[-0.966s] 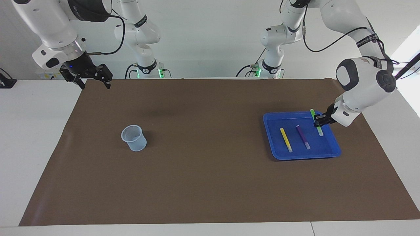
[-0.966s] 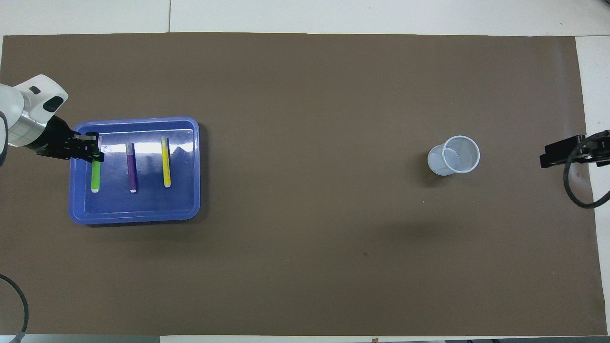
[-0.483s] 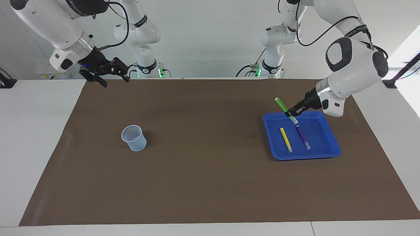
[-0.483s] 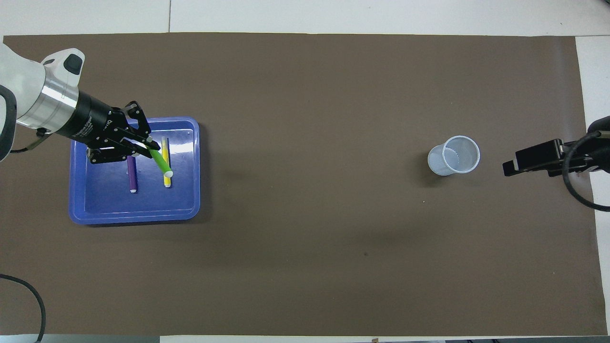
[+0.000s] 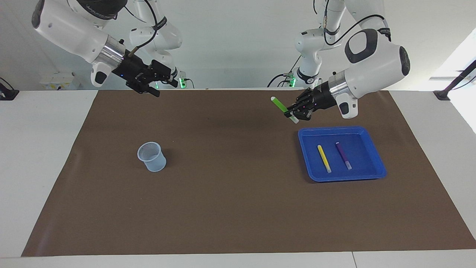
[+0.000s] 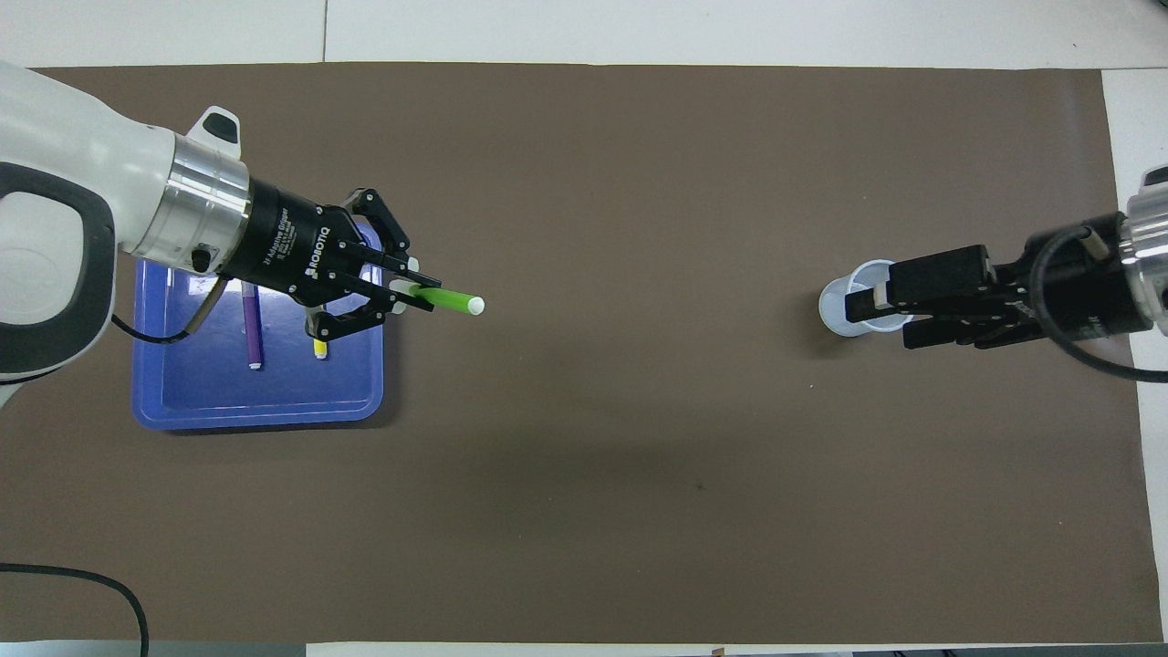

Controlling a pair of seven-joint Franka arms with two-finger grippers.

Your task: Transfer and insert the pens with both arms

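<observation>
Two pens (image 5: 324, 158) lie in the tray (image 5: 375, 172) while we clamp our left gripper (image 5: 293, 113) on the green pen (image 5: 279, 104) just beside it, our right gripper (image 5: 158, 86) spread apart well away.

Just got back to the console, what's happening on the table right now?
The left hand is shut on the green pen and holds it in the air beside the blue tray, over the mat. The yellow pen and purple pen lie in the tray. The right hand is open in the air, holding nothing. The clear cup stands empty toward the right arm's end.
</observation>
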